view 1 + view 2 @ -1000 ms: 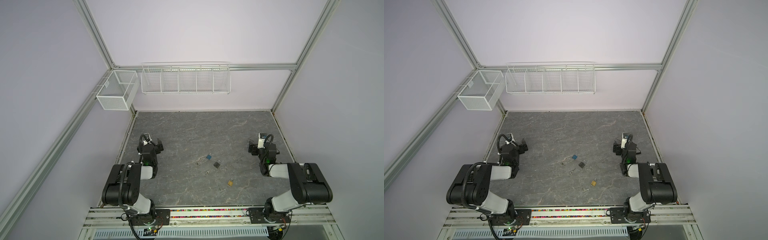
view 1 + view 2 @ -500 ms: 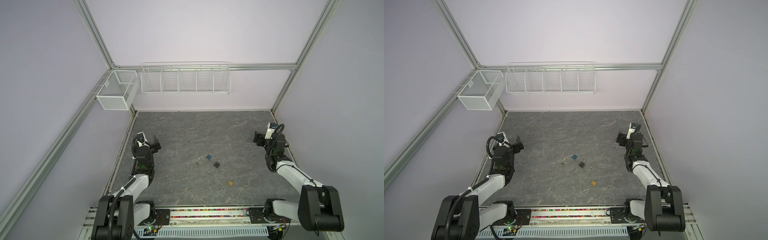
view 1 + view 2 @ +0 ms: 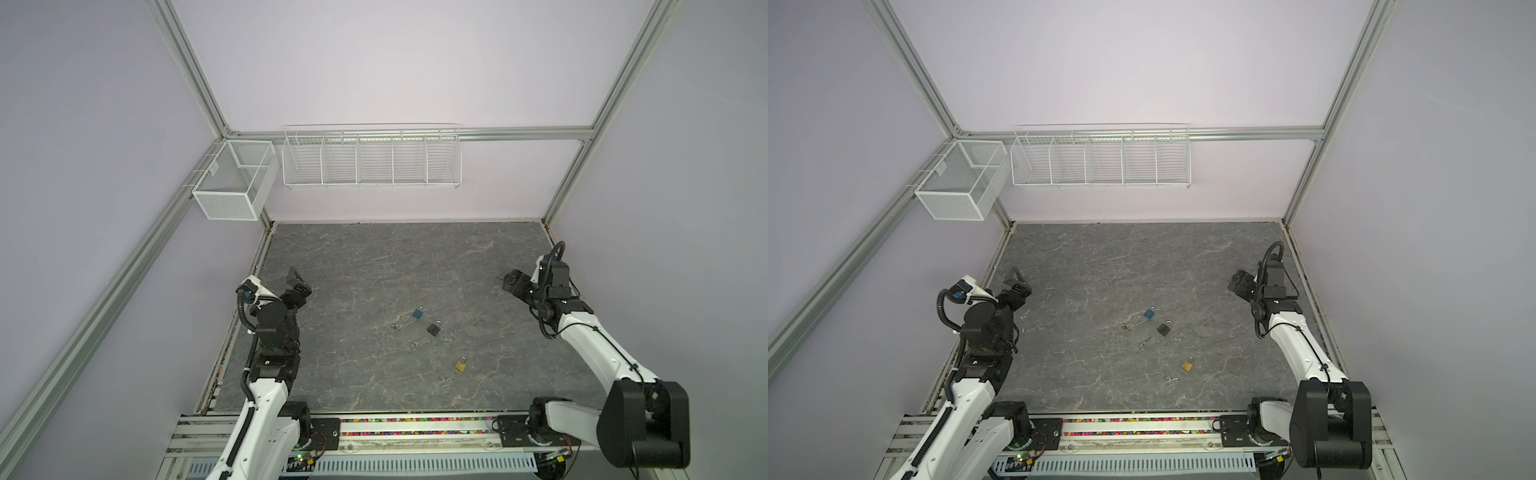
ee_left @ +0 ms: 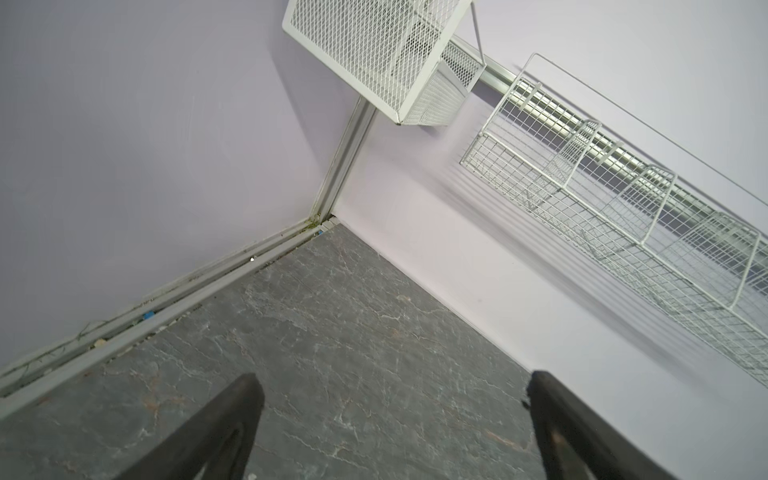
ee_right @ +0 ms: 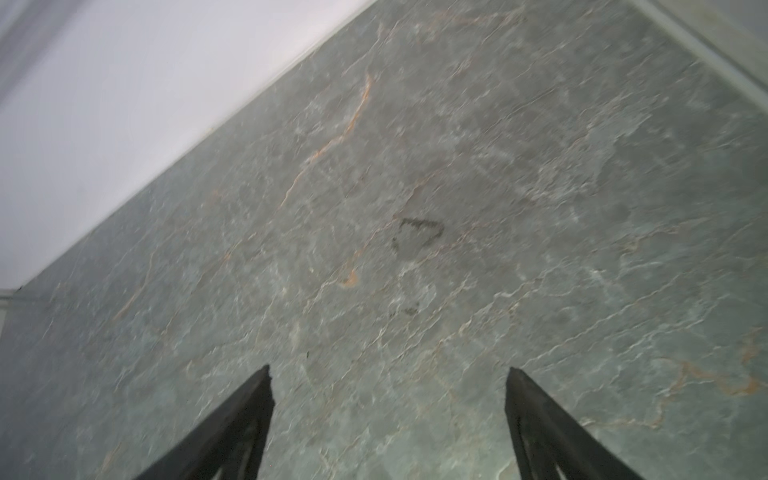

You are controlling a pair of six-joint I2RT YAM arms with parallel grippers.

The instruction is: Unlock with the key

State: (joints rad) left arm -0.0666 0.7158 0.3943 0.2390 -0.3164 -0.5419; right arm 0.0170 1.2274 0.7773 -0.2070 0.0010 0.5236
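Observation:
Three small padlocks lie mid-table in both top views: a blue padlock (image 3: 418, 312) (image 3: 1150, 312), a black padlock (image 3: 434, 328) (image 3: 1165, 328) and a brass padlock (image 3: 461, 364) (image 3: 1188, 365). Small metal keys lie beside them: one key (image 3: 395, 326) left of the blue padlock, a second key (image 3: 414, 344) nearer the front, a third key (image 3: 442, 378) by the brass padlock. My left gripper (image 3: 298, 280) (image 4: 392, 386) hangs open and empty over the table's left side. My right gripper (image 3: 513, 280) (image 5: 388, 374) hangs open and empty at the right side. Both are far from the padlocks, and neither wrist view shows lock or key.
A white mesh box (image 3: 235, 183) hangs at the back left corner and a long white wire rack (image 3: 370, 160) on the back wall, both above the grey stone table (image 3: 374, 257). Walls and aluminium posts close in three sides.
Both arms have unfolded from their tucked rest pose and lifted, carrying the grippers up and toward the back. Both grippers stayed open. Padlocks and keys have not moved.

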